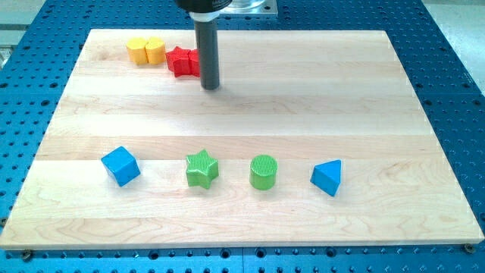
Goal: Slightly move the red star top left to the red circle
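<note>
A red star (179, 61) lies near the view's top left on the wooden board (303, 98). A second red block (195, 64), its shape not clear, touches the star's right side and is partly hidden by my rod. My tip (210, 86) rests on the board just right of and slightly below these red blocks, close against the second one.
Two yellow blocks (146, 51) sit side by side just left of the red star. Along the lower part of the board stand a blue cube (120, 165), a green star (201, 168), a green cylinder (264, 172) and a blue triangle (327, 177).
</note>
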You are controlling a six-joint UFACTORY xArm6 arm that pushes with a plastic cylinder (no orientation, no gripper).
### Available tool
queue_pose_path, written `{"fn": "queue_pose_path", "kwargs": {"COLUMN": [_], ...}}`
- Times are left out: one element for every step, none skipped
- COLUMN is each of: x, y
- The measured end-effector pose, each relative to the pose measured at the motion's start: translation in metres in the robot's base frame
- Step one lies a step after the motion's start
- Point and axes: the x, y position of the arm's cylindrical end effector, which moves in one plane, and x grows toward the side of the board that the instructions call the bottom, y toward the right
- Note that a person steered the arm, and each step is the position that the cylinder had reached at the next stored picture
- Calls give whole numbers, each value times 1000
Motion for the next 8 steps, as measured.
{"fn": "queue_pose_path", "kwargs": {"x": [-22, -33, -12, -12, -18, -20, -25, -41], "y": [-27, -24, -50, -61, -58, -58, -57, -56]}}
